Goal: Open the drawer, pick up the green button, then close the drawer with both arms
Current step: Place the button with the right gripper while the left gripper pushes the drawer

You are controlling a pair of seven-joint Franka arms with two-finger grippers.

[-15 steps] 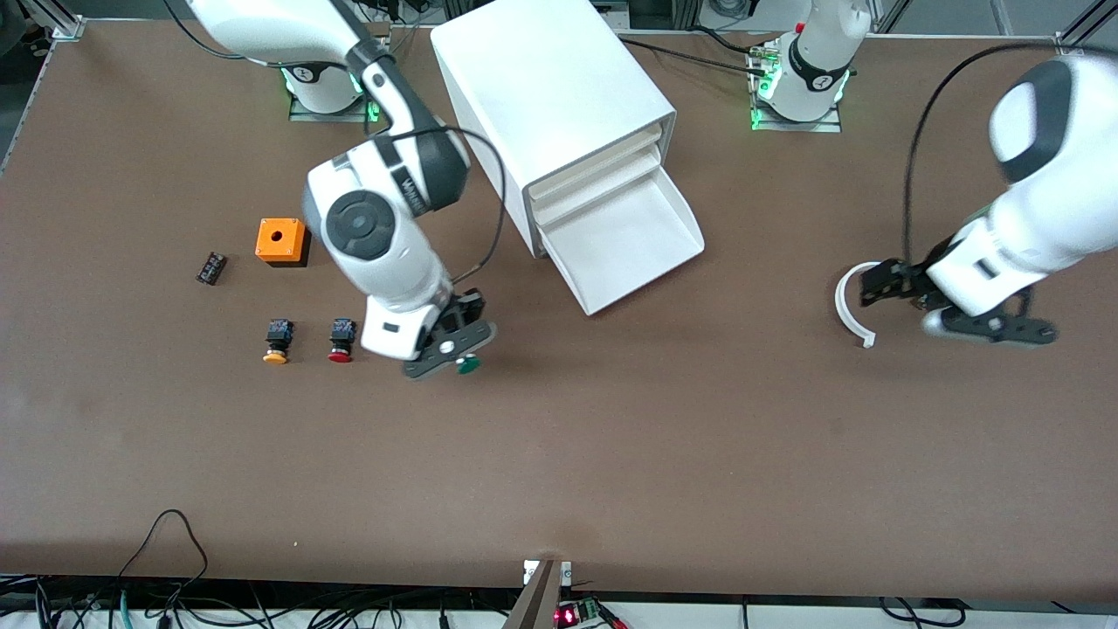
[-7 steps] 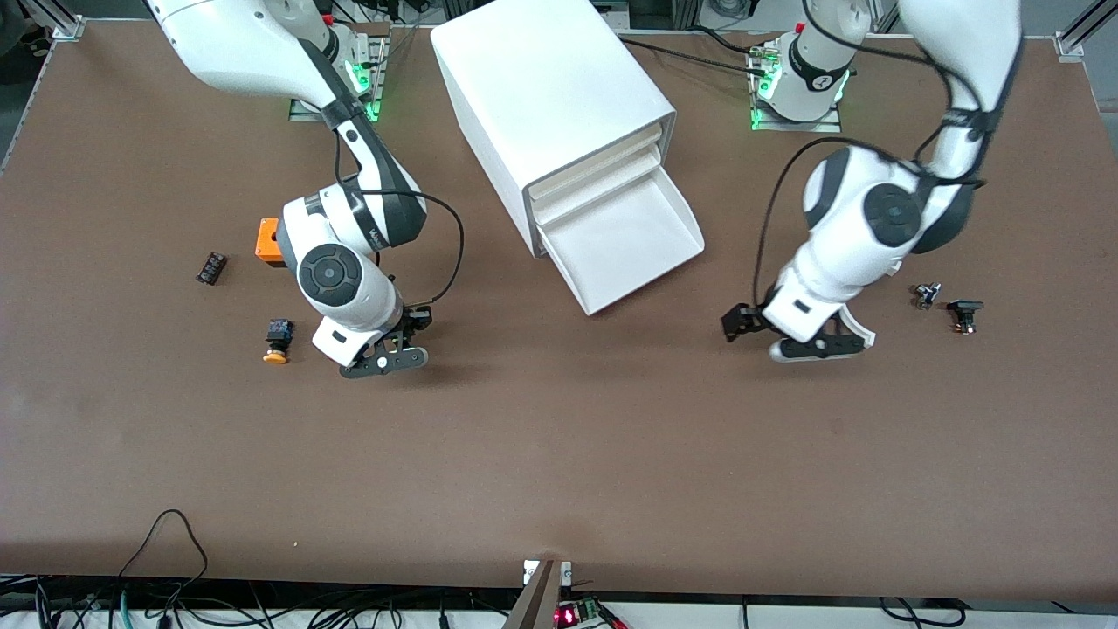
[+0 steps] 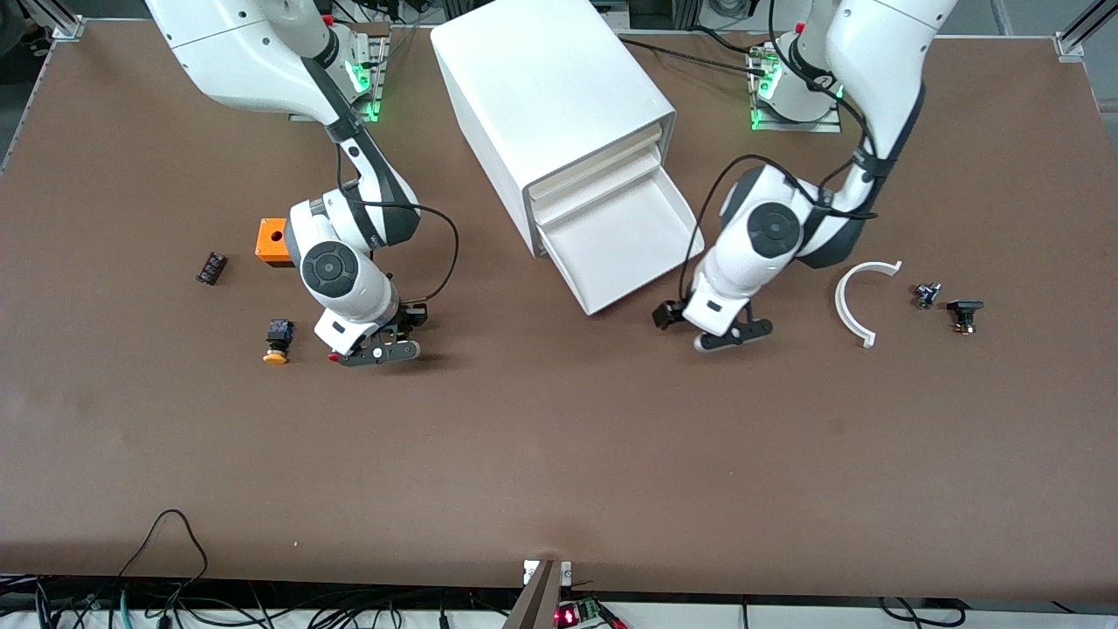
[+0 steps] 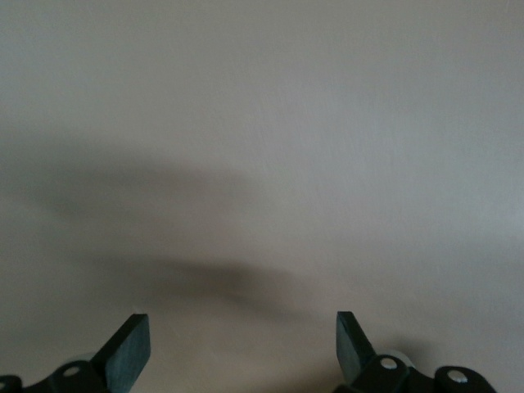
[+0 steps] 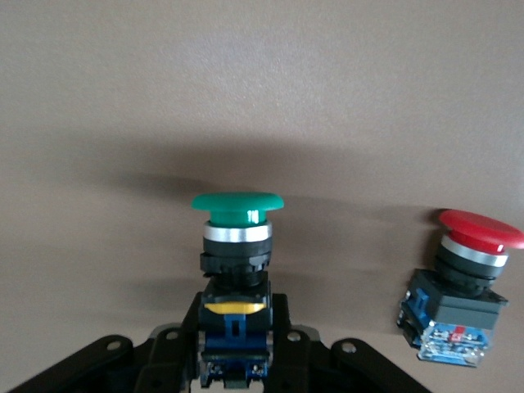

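Beside the red button [image 5: 471, 286] we are clamping the green button [image 5: 237, 246] in the right gripper [image 3: 377, 349] jaws, low over the tabletop [image 3: 559, 454], likely to set it down; left gripper [image 3: 718, 332], jaws wide and empty, is hanging near the open drawer [image 3: 624, 245], probably to shut it.

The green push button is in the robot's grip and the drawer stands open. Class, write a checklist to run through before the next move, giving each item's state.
1. Green push button clamped by its body in the right end effector: ok.
2. Red push button apart from the green one: ok.
3. Lowest drawer closed: not ok, it is pulled out.
4. Drawer tray holds nothing: ok in the front view.
5. Left end effector open and holding nothing, near the drawer's front edge: ok.
6. White curved piece lies apart from the drawer: ok.
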